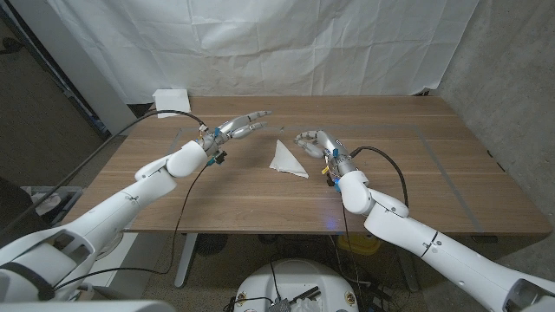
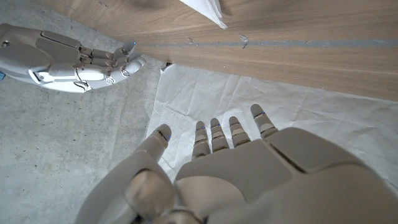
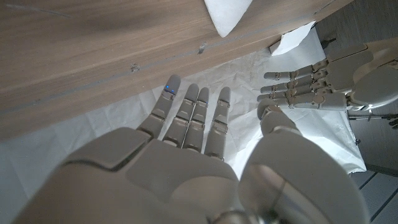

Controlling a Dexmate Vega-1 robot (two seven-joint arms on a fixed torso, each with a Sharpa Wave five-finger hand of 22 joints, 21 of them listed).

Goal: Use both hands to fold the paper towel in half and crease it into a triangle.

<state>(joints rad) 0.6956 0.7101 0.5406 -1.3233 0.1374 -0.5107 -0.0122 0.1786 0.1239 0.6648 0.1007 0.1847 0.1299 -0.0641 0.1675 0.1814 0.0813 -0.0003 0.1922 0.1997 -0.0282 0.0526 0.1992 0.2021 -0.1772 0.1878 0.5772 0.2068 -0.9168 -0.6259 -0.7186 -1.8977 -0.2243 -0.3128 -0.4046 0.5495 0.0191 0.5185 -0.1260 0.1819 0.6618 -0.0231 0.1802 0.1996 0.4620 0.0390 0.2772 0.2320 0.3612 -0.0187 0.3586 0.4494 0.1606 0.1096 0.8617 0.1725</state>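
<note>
Since paper towel (image 1: 287, 160) already lies folded as triangle at table (image 1: 416, 186) centre, folding looks done. Left hand (image 1: 236, 128) at ten o'clock, right hand (image 1: 314, 141) at two o'clock, left spread, right half open, both empty. Crease sharpness unclear; next probably firm press along fold.

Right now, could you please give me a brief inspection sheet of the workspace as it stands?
Surface: wooden table, faint taped outline on it.
Job's things: paper towel lies as a white triangle mid-table, between the hands, touched by neither.
Clutter: white box at the far left corner.
Hands: left hand fingers apart, holding nothing; right hand fingers loosely curved, holding nothing.
Cables: black cable along the left arm; another loops from the right wrist.
Surroundings: creased white sheet backdrop behind the table; grey floor either side.
</note>
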